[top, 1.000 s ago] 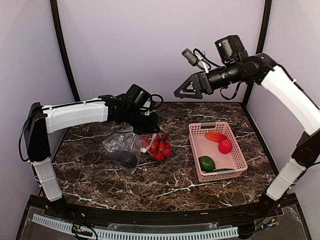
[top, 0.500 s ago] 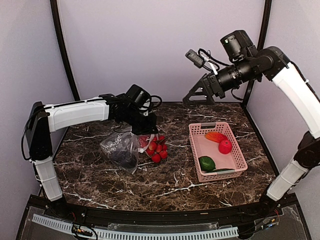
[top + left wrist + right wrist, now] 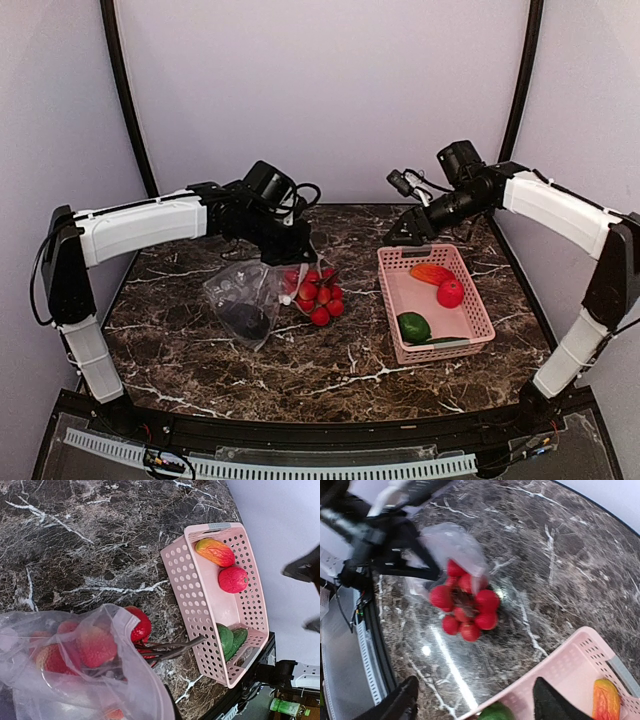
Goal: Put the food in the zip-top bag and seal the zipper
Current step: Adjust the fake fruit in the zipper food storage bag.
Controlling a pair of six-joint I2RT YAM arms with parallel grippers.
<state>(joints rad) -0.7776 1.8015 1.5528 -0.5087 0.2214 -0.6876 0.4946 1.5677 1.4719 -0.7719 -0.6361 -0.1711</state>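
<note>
On the counter (image 3: 330,372), near right, the pink basket (image 3: 487,326) holds the green pieces (image 3: 413,326), a red round piece (image 3: 450,292) and the orange-red oval (image 3: 431,273), none bagged yet. Left of it lies the zip-top bag (image 3: 238,288), with the eggplant (image 3: 246,320) inside and the red cluster (image 3: 318,296) at its mouth, which the left pincer (image 3: 296,256) pinches. Farther back, the right pincer (image 3: 405,233), jaws spread, has dropped from high up to just above the basket's far-left corner, likely for the next pick. The oval lies just near of it.

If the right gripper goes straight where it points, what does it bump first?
Probably the red cluster at the bag's mouth, right ahead of the right gripper; depth is unclear, so maybe the marble table beside it.
</note>
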